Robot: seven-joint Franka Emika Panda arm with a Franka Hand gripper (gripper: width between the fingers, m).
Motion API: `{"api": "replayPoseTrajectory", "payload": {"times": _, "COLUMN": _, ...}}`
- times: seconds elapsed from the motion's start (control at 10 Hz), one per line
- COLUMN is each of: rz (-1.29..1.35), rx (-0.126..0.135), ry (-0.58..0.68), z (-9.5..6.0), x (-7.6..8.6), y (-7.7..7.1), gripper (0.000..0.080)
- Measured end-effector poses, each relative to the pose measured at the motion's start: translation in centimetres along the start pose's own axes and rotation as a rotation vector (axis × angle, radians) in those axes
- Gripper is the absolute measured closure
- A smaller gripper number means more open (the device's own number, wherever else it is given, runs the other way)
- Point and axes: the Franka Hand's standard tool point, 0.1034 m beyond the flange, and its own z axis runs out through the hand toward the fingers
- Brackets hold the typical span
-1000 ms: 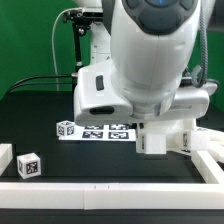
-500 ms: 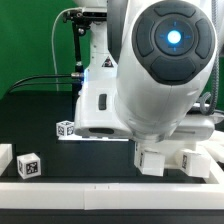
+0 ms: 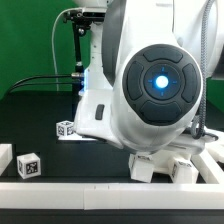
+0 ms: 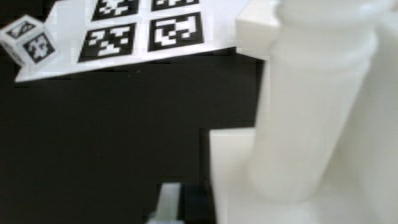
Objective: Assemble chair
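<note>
Near the marker board (image 4: 125, 35) sits the chair (image 4: 311, 110); whether the end effector (image 4: 173, 205) grips it is unclear.

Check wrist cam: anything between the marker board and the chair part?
Nothing; bare black table between marker board and white chair part, wrist view.

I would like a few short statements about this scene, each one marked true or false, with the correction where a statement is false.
1. The table is black. True.
2. The round cap on the arm glows red. False: it glows blue.
3. The small tagged cube sits close to the marker board. True.
4. The backdrop is blue. False: it is green.
5. White chair parts lie beneath the arm. True.
</note>
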Motion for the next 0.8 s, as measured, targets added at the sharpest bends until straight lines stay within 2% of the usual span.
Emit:
{"api": "replayPoseTrajectory", "payload": {"times": 0.1, "rz": 0.027, "rx": 0.016, "ry": -0.015, "z": 0.1, "x": -0.2, "y": 0.0, "gripper": 0.0768}}
{"api": "replayPoseTrajectory", "payload": {"times": 0.3, "rz": 0.024, "rx": 0.015, "ry": -0.015, "z": 0.1, "x": -0.2, "y": 0.2, "gripper": 0.0768}}
{"api": "replayPoseTrajectory", "payload": {"times": 0.4, "rz": -0.027, "rx": -0.002, "ry": 0.003, "z": -0.3, "x": -0.1, "y": 0.0, "gripper": 0.0768}}
{"api": "replayPoseTrajectory", "payload": {"times": 0.5, "rz": -0.056, "rx": 0.0, "ry": 0.022, "z": -0.6, "x": 0.0, "y": -0.7, "gripper": 0.0768}}
{"api": "replayPoseTrajectory", "payload": {"times": 0.8, "rz": -0.082, "rx": 0.006, "ry": 0.038, "z": -1.0, "x": 0.6, "y": -1.6, "gripper": 0.0768}}
